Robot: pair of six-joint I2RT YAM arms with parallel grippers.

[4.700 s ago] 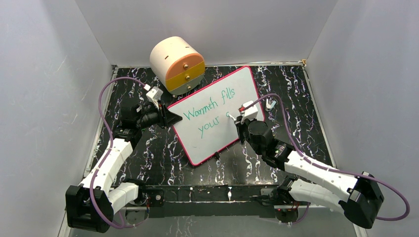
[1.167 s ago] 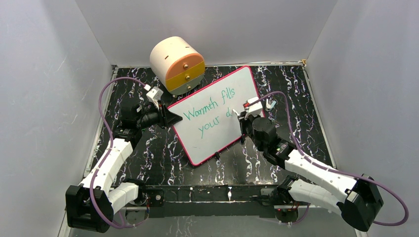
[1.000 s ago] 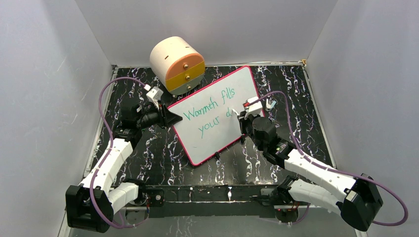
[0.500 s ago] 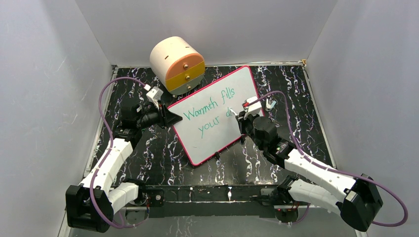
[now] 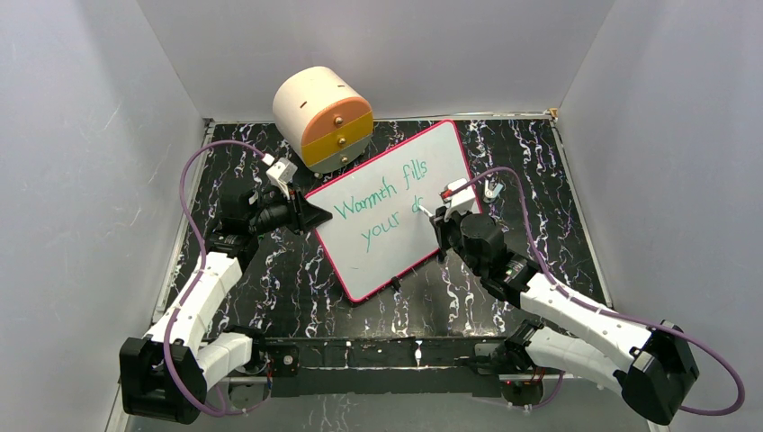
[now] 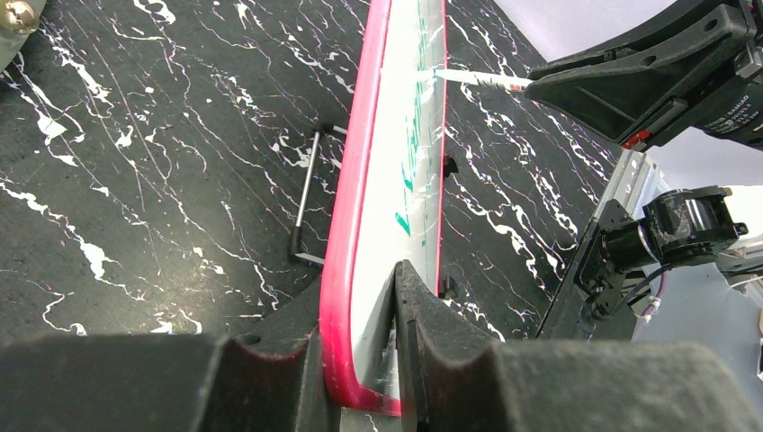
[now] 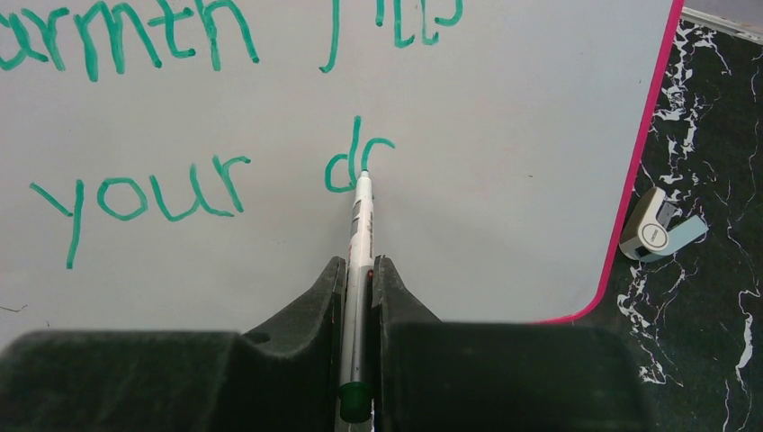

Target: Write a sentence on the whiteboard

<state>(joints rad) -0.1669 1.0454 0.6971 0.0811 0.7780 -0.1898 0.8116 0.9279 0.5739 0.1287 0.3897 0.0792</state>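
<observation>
Now, your right arm is stretching forward, right hand (image 7: 360,268) clamping marker (image 7: 363,220), tip touching whiteboard (image 5: 378,263) at unfinished sentence (image 7: 144,193). Your left hand (image 6: 360,353) is pinching whiteboard's rim, board tilting off worktop (image 5: 297,281). Only left wrist view is showing wire stand (image 6: 306,193) behind.

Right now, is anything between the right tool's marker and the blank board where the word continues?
Nothing visible. The marker has its tip on the whiteboard just after the d, with bare white to its right up to the rim.
</observation>
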